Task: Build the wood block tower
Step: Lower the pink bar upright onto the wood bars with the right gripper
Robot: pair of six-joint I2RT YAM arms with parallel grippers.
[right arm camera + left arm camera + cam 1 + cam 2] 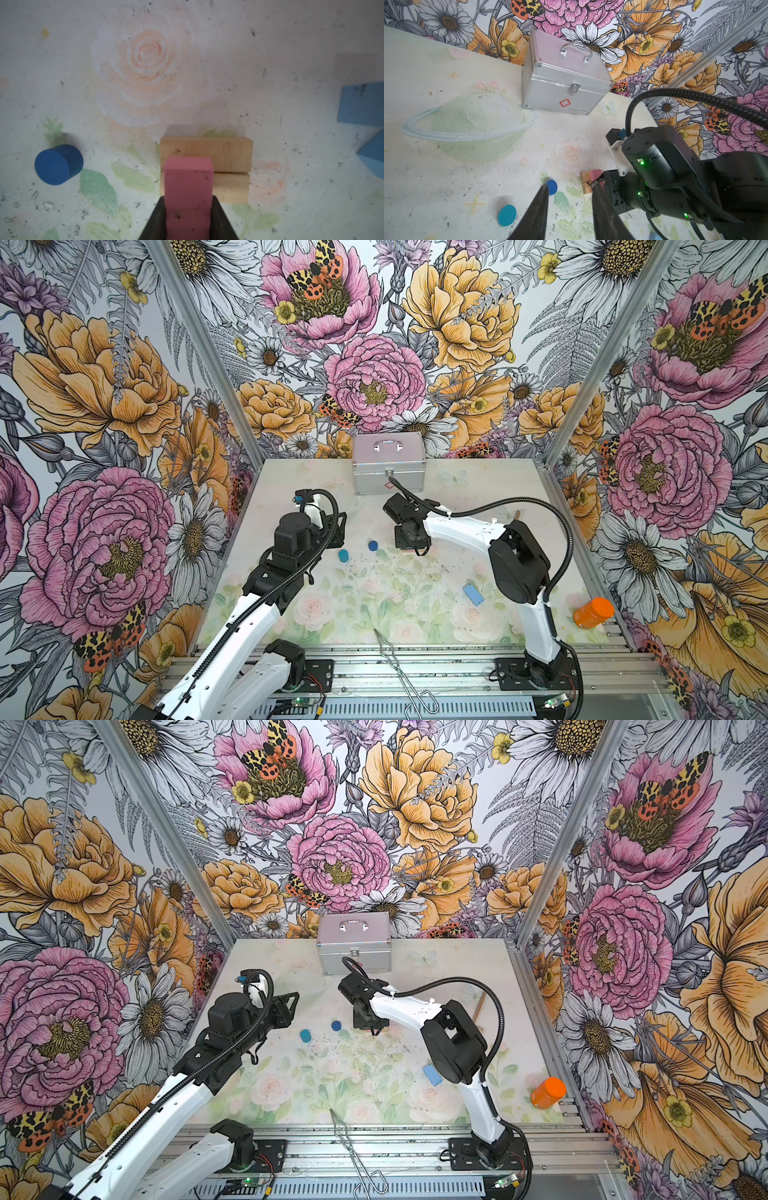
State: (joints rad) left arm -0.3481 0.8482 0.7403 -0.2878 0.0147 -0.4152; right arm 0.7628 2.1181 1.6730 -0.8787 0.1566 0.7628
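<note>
Tan planks [207, 152]: two; pink slab [189, 187]: one

right arm [457, 526] reaches inward, jaws clamped; left arm [249, 614] hovers, jaws parted.
</note>
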